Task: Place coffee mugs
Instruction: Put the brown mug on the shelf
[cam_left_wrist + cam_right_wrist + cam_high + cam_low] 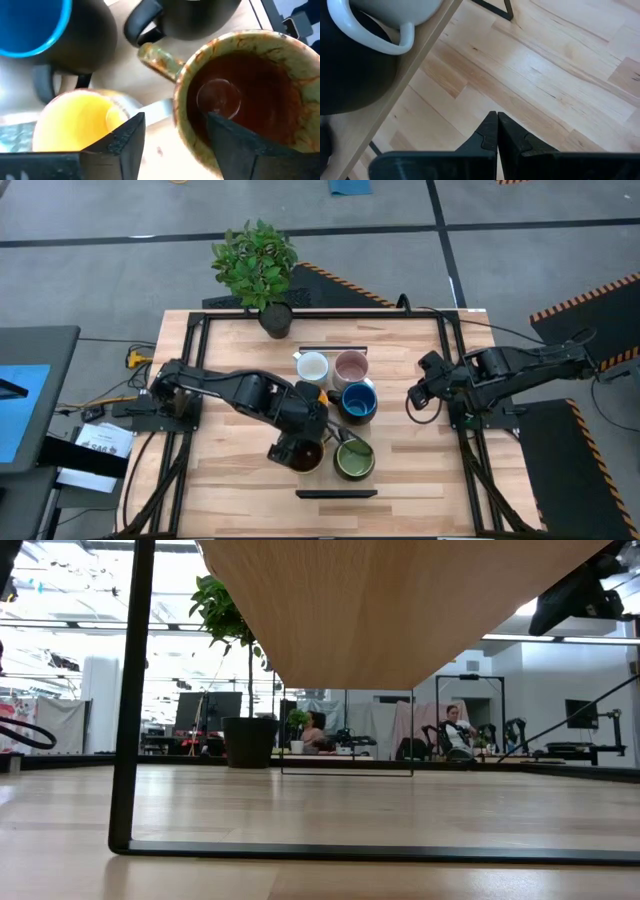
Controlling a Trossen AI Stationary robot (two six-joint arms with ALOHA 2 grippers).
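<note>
All six mugs now sit clustered mid-surface (420,470), the brown mug (306,456) at six o'clock under the released left tool (175,137); the right tool (497,131) waits clenched at three o'clock.

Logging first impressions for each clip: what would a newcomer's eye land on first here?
First, the cluster of coffee mugs at the middle of the table, with the left gripper right over the brown mug, its open fingers well above the rim. Beside it stand the green mug and dark blue mug. Next, the leafy potted plant at the far edge, while the right gripper waits shut, off to the right.
</note>
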